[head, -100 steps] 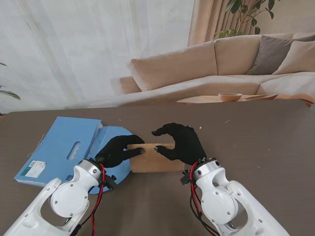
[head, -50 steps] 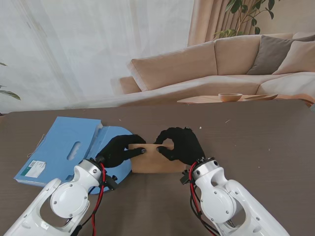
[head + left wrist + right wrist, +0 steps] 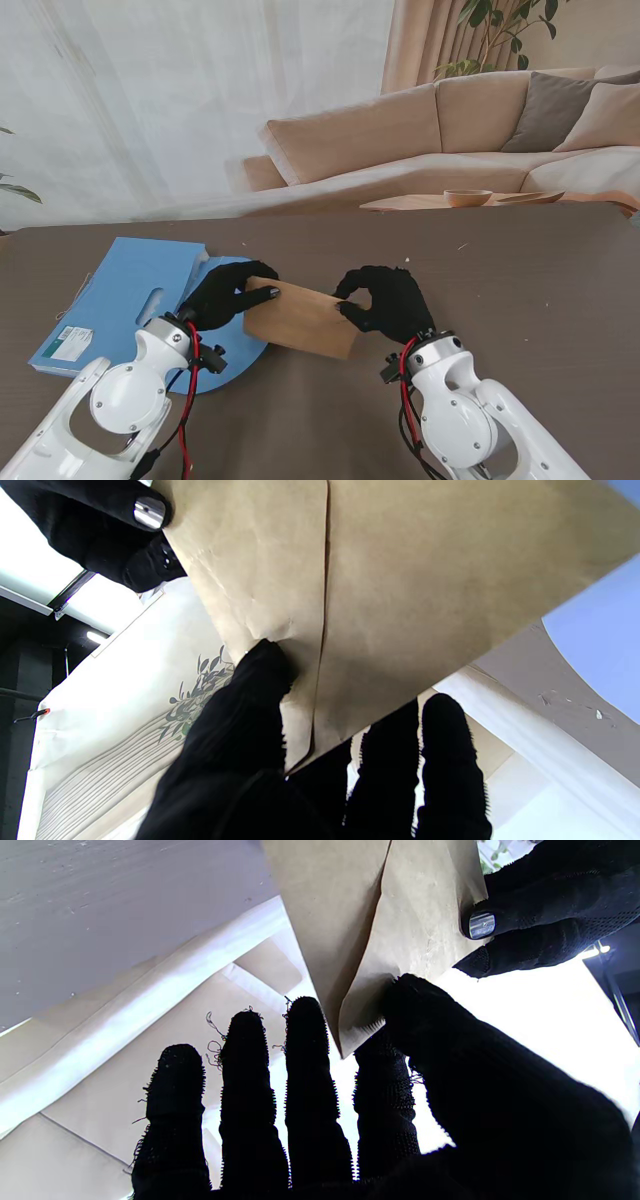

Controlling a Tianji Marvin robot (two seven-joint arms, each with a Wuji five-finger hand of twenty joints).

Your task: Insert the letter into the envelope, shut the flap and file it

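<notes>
The brown paper envelope (image 3: 298, 317) is lifted off the table and tilted, held between both hands. My left hand (image 3: 222, 297) pinches its left end with thumb and fingers. My right hand (image 3: 385, 302) pinches its right end. The left wrist view shows the envelope (image 3: 380, 585) from underneath with its flap seam, my thumb pressed on it. In the right wrist view the envelope (image 3: 380, 925) corner sits between thumb and forefinger. No separate letter is visible. The blue file folder (image 3: 125, 300) lies flat at the left.
A round blue flap (image 3: 235, 340) of the folder lies under the envelope's left end. A white label (image 3: 70, 343) is on the folder's near corner. The brown table (image 3: 520, 280) stretches to the right. A sofa stands beyond the far edge.
The right hand closed on the envelope's right end while the left hand kept holding it above the table. It now hangs tilted and shifted slightly left, toward the folder.
</notes>
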